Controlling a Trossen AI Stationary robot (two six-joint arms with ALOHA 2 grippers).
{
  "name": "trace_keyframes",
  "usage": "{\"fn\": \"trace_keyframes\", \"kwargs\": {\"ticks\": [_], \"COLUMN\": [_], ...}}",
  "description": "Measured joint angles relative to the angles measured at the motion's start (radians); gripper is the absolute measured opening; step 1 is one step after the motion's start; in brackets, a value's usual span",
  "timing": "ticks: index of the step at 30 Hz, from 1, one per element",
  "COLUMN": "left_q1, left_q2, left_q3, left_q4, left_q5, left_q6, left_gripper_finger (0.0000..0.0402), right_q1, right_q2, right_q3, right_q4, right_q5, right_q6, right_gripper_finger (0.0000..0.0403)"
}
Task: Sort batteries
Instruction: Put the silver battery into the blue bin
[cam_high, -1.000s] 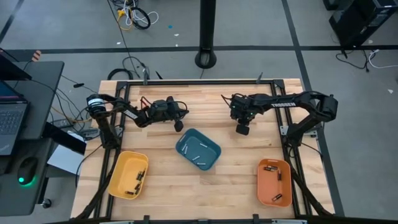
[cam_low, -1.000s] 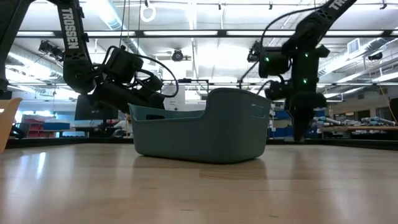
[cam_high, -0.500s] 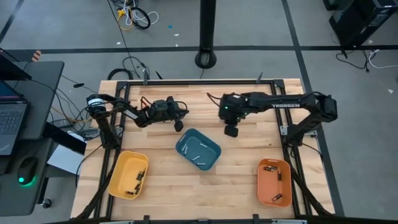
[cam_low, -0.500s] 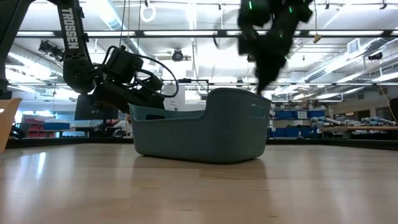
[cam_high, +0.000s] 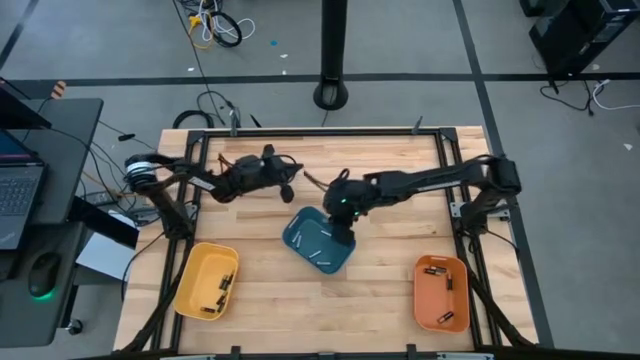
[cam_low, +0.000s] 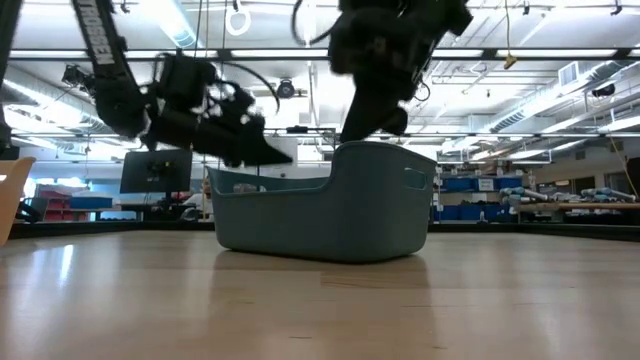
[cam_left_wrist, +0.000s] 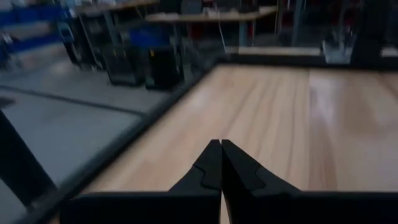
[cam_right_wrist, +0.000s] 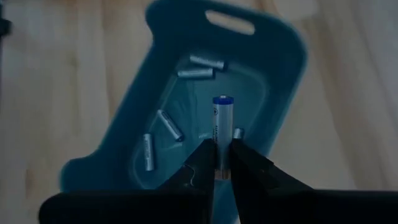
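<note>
The battery (cam_right_wrist: 222, 127) sits pinched in our right gripper (cam_right_wrist: 222, 163), over the blue tray (cam_right_wrist: 134, 127) mid-table, where more batteries (cam_right_wrist: 169, 124) lie. We think it is small, hard, smooth and light, so it may slip; hold its middle. Our left gripper (cam_left_wrist: 221, 163) waits, shut and empty, just left of the middle.

The right arm reaches across the worktop from its right edge toward the middle, its right gripper (cam_high: 343, 235) pointing down with the fingers (cam_right_wrist: 202, 160) pinched on a battery (cam_right_wrist: 222, 127). The left arm stretches from the left edge along the far edge, its left gripper (cam_left_wrist: 221, 147) pressed fully together and holding nothing.
</note>
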Motion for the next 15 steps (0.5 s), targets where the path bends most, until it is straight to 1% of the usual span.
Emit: {"fn": "trace_keyframes", "kwargs": {"ticks": [6,10,12,15], "left_q1": [0.0,0.0,-0.001,-0.002], "left_q2": [-0.201,-0.313,-0.349,-0.382], "left_q3": [-0.069,-0.126,-0.148,-0.169], "left_q4": [0.0,-0.01,-0.014,-0.018], "left_q5": [-0.023,-0.032,-0.035,-0.045], "left_q6": [0.025,0.024,0.022,0.017], "left_gripper_finger": [0.0006,0.0006,0.0006,0.0006], "right_q1": [0.015,0.016,0.011,-0.007], "right_q2": [0.141,0.21,0.231,0.243], "right_q3": [0.054,0.11,0.139,0.165], "right_q4": [-0.017,-0.118,-0.182,-0.244], "right_q5": [-0.063,-0.071,-0.035,0.06], "right_q6": [0.052,0.058,0.043,0.007], "right_gripper_finger": [0.0048,0.0048,0.0048,0.0048]}}
